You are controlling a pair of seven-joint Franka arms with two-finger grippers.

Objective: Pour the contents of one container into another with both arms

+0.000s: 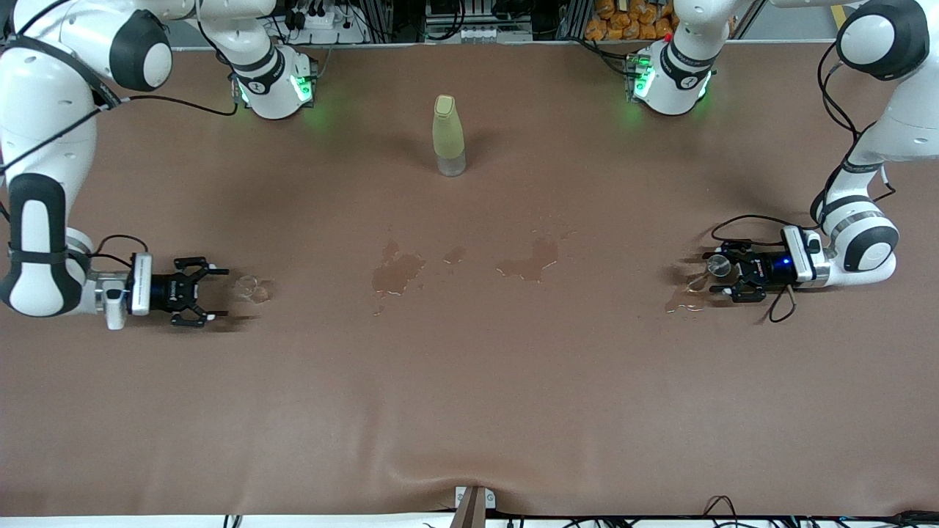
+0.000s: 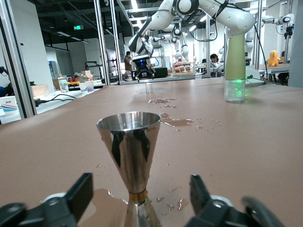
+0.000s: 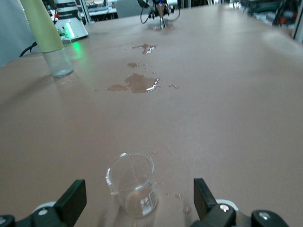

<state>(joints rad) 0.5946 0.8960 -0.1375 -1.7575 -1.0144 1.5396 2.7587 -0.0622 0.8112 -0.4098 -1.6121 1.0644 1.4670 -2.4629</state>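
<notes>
Left claw [image 1: 710, 277]: wide, straddling the steel jigger [image 2: 129, 142], not touching.
Right claw [image 1: 218, 293]: wide, beaker [image 3: 132, 183] standing free; wrist view shows its glass clearly.

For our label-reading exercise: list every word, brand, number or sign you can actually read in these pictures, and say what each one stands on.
None can be read.
Small clear glass beaker: faint printed marks, too blurred to read.
White band of the right gripper: dark lettering, too small to read.
Green hanging sign in the hall: too small to read.
Shiny steel cone-shaped jigger and tall yellow-green bottle: no text visible.
</notes>
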